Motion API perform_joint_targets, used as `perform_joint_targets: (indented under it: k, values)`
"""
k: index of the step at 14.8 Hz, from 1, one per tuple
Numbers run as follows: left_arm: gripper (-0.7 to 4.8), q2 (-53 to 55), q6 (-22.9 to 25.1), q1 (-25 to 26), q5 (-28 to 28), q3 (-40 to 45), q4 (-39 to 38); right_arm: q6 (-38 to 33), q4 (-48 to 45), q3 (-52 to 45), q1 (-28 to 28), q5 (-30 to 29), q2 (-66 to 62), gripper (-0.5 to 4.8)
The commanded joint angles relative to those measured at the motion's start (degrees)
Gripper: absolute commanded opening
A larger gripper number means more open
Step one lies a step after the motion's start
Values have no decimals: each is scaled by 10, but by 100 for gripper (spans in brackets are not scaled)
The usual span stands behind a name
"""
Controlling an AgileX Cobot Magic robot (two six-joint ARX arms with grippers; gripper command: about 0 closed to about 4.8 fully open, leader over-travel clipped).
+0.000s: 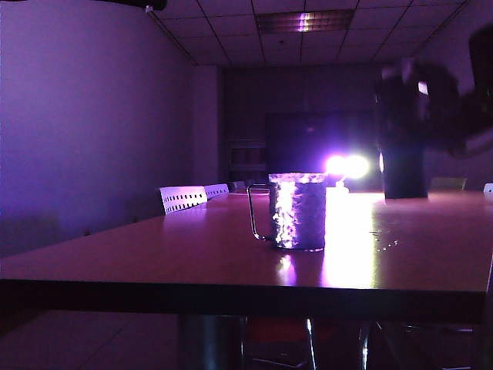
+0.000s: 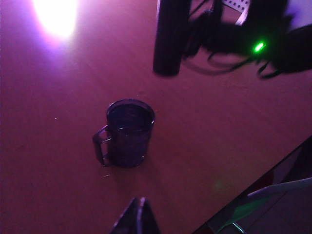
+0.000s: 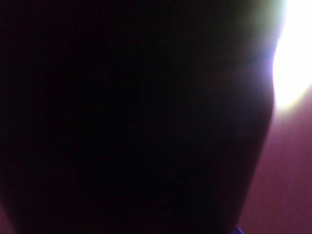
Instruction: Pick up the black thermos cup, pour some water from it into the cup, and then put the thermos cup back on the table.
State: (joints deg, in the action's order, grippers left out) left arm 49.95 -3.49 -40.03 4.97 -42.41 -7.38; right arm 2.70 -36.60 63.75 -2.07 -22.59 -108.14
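Standing upright, cup, contents unclear

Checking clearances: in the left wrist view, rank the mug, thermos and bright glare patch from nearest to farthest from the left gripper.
1. Mug, just ahead of the shut left gripper.
2. Thermos, far side, at the right gripper.
3. Glare patch, far corner; close to the thermos's distance, hard to call.

Dim room, purple cast. Tile ceiling with one lit panel. Bare wall on the left of the exterior view. Far end dark; shelving just made out. Strong white lamp glare at the far side, reflected along the glossy tabletop. Pale perforated chair backs along the left edge.
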Motion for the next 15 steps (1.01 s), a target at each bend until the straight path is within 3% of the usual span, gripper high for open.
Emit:
perform_joint_targets:
  k: [1, 7, 15]
  values:
    - [-6, -1, 0, -1, 3, -3, 5, -1, -122, -37, -3, 49, 3, 85]
    - [-6, -1, 0, -1, 4, -3, 2, -15, -208, -58, -30, 101, -39, 100]
    - [-6, 0, -1, -1, 3, -3, -3, -31, -247, -20, -53, 88, -110, 118]
